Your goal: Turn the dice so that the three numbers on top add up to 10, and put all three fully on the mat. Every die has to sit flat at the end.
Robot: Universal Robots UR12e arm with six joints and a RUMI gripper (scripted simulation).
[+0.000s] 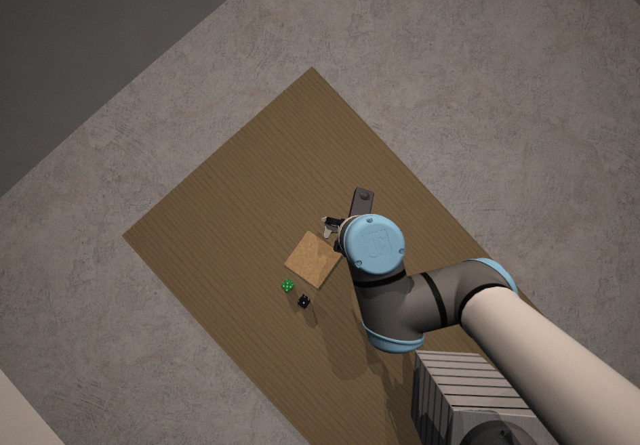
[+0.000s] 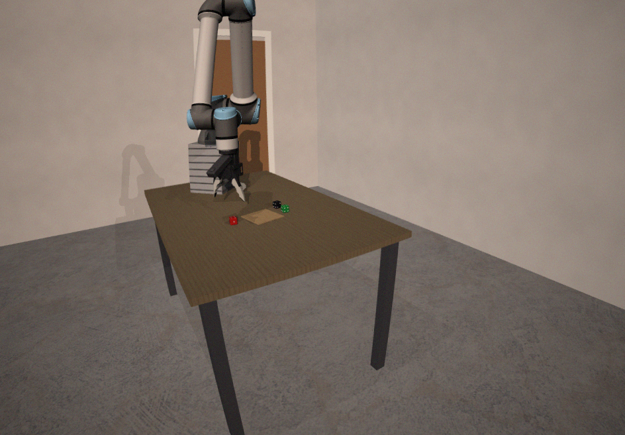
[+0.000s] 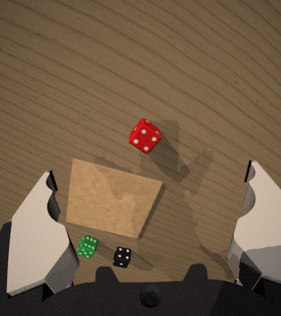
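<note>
The red die sits flat on the table beside the tan mat, four on top; the arm hides it in the top view. The green die and the black die sit off the mat's opposite side, near each other. Green seems to show five on top and black one, but their pips are small. The square mat bears no die. My gripper is open and empty above the table, with the red die ahead between its fingertips in the wrist view.
The wooden table carries everything. A ribbed grey pedestal stands at the robot's end of the table. The arm reaches over the table from there. The black and green dice have only a narrow gap between them.
</note>
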